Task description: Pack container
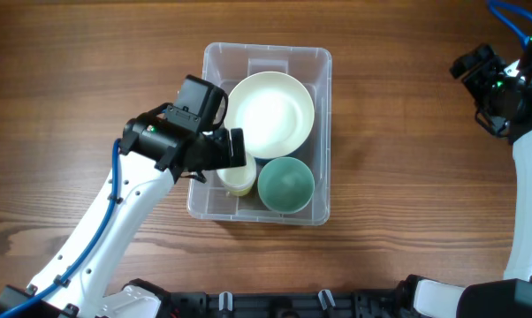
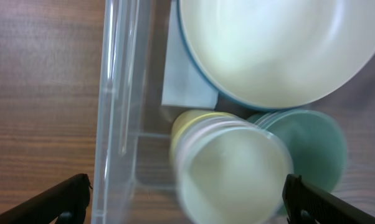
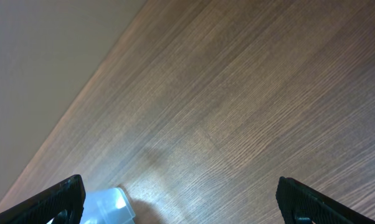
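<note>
Inside container [image 1: 323, 106]: two bowls [image 1: 270, 113], one cup [image 1: 238, 179]

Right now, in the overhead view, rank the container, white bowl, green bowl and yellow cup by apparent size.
1. container
2. white bowl
3. green bowl
4. yellow cup: looks smallest, but it is partly covered, so its full size is unsure.

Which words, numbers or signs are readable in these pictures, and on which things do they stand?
None can be read.
The white label on the base of the container is blurred and partly hidden under the large bowl; no letters can be made out.
</note>
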Robot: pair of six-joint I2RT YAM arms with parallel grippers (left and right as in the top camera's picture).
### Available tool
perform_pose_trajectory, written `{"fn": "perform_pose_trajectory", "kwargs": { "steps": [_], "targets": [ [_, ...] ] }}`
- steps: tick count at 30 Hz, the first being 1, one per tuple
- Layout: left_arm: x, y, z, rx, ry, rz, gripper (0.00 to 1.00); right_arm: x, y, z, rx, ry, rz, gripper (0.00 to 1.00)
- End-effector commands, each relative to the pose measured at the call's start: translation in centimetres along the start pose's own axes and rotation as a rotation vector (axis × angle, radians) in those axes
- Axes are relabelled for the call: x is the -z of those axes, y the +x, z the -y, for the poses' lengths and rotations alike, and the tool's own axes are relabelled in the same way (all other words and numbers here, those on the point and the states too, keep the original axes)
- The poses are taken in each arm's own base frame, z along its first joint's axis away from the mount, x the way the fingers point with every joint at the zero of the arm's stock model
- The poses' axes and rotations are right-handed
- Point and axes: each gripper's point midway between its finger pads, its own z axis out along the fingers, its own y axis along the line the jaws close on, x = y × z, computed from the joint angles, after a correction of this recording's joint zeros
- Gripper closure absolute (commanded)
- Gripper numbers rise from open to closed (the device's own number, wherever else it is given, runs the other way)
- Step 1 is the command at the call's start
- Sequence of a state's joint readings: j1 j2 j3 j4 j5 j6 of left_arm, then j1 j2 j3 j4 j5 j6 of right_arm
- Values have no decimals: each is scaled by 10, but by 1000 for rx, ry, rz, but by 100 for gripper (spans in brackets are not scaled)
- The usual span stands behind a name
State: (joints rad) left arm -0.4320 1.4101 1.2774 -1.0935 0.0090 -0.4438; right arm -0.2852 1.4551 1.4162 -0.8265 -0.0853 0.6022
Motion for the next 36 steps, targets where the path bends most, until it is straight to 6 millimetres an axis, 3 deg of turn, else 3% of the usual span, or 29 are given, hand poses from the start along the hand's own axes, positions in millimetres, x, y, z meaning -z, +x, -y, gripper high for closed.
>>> {"fn": "perform_pose_trajectory", "kwargs": {
  "steps": [1, 6, 10, 13, 17, 22, 25, 28, 30, 36],
  "targets": [
    [36, -33, 21, 3, 84, 140, 0, -2, -1, -2, -6, -5, -2, 0],
    [54, -47, 30, 2, 123, 209, 0, -2, -1, -2, -6, -5, -2, 0],
    [53, -46, 17, 13, 71, 205, 0, -2, -1, -2, -6, -5, -2, 0],
    [66, -53, 6, 45, 73, 252, 0, -2, -1, -2, -6, -5, -2, 0],
    [107, -52, -9, 33, 97, 365, 0, -2, -1, -2, -6, -5, -2, 1],
    [171, -29, -32, -49, 105, 542, 0, -2, -1, -2, -6, -5, -2, 0],
    [194, -10, -66, 12, 73, 652, 0, -2, -1, -2, -6, -5, -2, 0],
    [190, 12, -88, 78, 64, 712, 0, -2, -1, -2, -6, -5, -2, 1],
    [174, 23, -97, 82, 62, 759, 0, -2, -1, -2, -6, -5, -2, 0],
    [98, 44, -92, -18, 169, 818, 0, -2, -1, -2, -6, -5, -2, 0]
  ]
}}
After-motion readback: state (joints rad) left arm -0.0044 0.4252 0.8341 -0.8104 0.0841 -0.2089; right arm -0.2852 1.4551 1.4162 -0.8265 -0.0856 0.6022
